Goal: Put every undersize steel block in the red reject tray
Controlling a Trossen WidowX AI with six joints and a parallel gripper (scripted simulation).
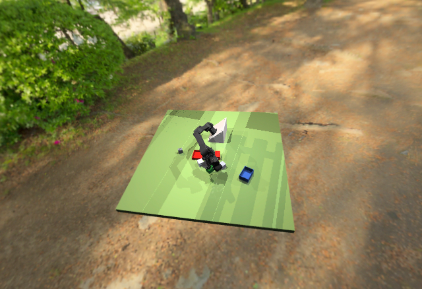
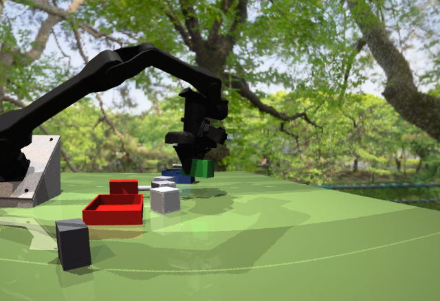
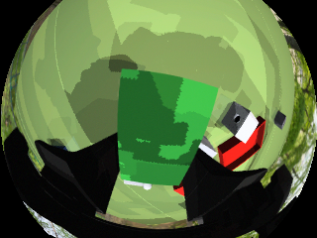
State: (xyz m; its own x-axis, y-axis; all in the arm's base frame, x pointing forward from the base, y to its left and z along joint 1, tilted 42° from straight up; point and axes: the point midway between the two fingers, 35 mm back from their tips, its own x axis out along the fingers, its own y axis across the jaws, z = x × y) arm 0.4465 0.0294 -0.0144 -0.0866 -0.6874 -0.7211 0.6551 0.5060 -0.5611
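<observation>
Above the green tabletop (image 1: 184, 193) (image 2: 320, 240) (image 3: 198, 20), your claw (image 1: 211, 167) (image 2: 197, 170) (image 3: 155, 137) pinches the green gauge (image 1: 209, 169) (image 2: 202, 168) (image 3: 160, 126); beside and below the claw, toward the red tray (image 1: 196, 154) (image 2: 113, 218) (image 3: 243, 154), sits the bored block (image 1: 200, 161) (image 2: 165, 200) (image 3: 238, 120), likely needing a sideways shift before lowering.

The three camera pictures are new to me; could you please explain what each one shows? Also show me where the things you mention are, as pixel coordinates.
The machine is one black robot arm on a slanted grey mount (image 1: 220, 134) (image 2: 47, 170). The top view looks down on everything from high up; the exterior view looks across the green surface from low at the side; the wrist view comes from a camera on the arm, looking past the tool's fingers. The tool (image 2: 190, 171) (image 3: 155, 137) is closed on a green block-shaped piece (image 1: 209, 169) (image 2: 203, 168) (image 3: 158, 124). On the surface are a red tray (image 1: 196, 154) (image 2: 113, 217) (image 3: 241, 153), pale blocks beside it, a dark block (image 1: 180, 150) (image 2: 73, 246) (image 3: 280, 119) and a blue tray (image 1: 246, 174) (image 2: 186, 178).
</observation>
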